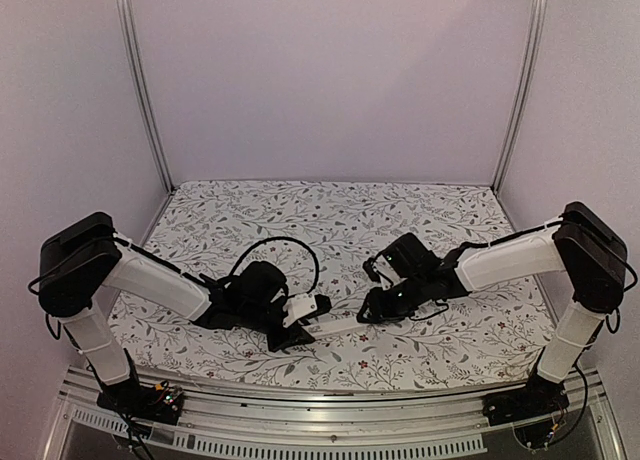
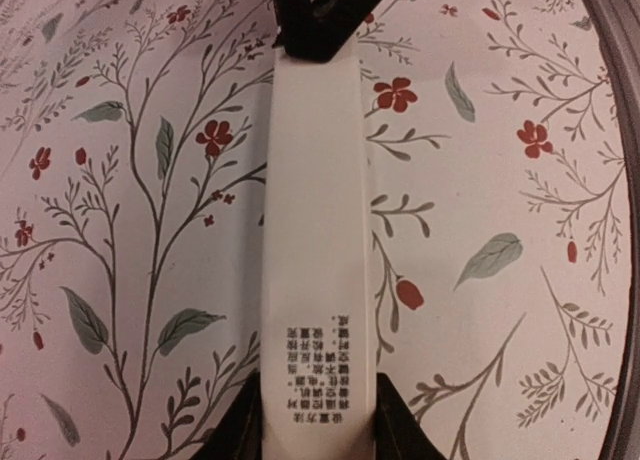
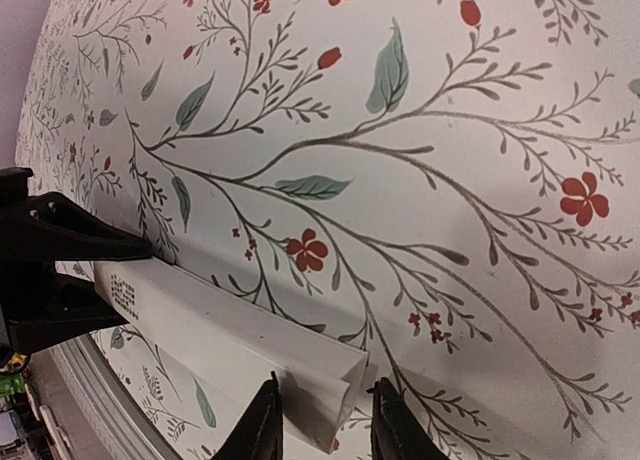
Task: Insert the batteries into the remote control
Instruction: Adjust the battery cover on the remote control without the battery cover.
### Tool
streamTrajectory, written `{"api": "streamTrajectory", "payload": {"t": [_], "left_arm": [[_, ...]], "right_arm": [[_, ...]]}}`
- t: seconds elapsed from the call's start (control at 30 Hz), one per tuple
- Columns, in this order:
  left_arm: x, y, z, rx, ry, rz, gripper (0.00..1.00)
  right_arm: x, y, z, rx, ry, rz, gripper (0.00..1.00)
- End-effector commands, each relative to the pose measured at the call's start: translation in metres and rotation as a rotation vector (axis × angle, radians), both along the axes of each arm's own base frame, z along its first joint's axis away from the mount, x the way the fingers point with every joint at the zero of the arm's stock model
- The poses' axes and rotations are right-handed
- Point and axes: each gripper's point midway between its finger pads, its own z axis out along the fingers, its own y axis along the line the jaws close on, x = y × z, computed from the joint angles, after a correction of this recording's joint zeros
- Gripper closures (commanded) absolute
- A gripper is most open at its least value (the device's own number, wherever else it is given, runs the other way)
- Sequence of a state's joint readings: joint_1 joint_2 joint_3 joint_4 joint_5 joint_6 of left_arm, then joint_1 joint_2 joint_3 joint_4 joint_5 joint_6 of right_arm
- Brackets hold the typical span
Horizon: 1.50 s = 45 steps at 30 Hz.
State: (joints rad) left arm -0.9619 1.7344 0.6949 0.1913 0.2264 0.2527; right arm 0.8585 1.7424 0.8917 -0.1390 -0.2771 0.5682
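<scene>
The remote control (image 1: 337, 327) is a slim white bar held just above the floral cloth between the two arms. My left gripper (image 1: 300, 323) is shut on its left end. In the left wrist view the bar (image 2: 315, 210) runs away from that gripper (image 2: 318, 425), with a block of small black print near the held end. My right gripper (image 1: 373, 313) grips the other end. In the right wrist view its two dark fingers (image 3: 322, 420) stand on either side of the bar's tip (image 3: 330, 390). The batteries are out of view.
A floral cloth (image 1: 330, 220) covers the table inside white walls with metal corner posts (image 1: 140, 90). The left arm's black cable (image 1: 285, 242) loops above the cloth. An aluminium rail (image 1: 330, 425) runs along the near edge.
</scene>
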Motion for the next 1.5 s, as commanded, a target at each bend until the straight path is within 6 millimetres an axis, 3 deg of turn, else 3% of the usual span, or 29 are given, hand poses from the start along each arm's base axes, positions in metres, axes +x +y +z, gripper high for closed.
{"api": "streamTrajectory", "payload": {"t": [0.0,0.23,0.63,1.2,1.47], "left_arm": [[0.002,0.003,-0.007,0.012,0.013,0.013,0.84],[0.002,0.001,-0.006,0.008,0.011,0.010,0.84],[0.000,0.003,-0.006,0.006,0.020,0.011,0.84],[0.001,0.008,-0.013,0.039,0.013,0.022,0.85],[0.000,0.010,-0.014,0.040,0.014,0.023,0.86]], "right_arm": [[-0.021,-0.018,-0.033,-0.110,0.064,0.009,0.71],[-0.034,-0.023,-0.051,-0.161,0.075,0.037,0.71],[-0.031,-0.038,-0.071,-0.265,0.075,0.007,0.71],[0.007,0.005,0.013,-0.122,-0.106,0.050,0.59],[0.037,-0.013,0.061,-0.159,-0.286,-0.062,0.57]]}}
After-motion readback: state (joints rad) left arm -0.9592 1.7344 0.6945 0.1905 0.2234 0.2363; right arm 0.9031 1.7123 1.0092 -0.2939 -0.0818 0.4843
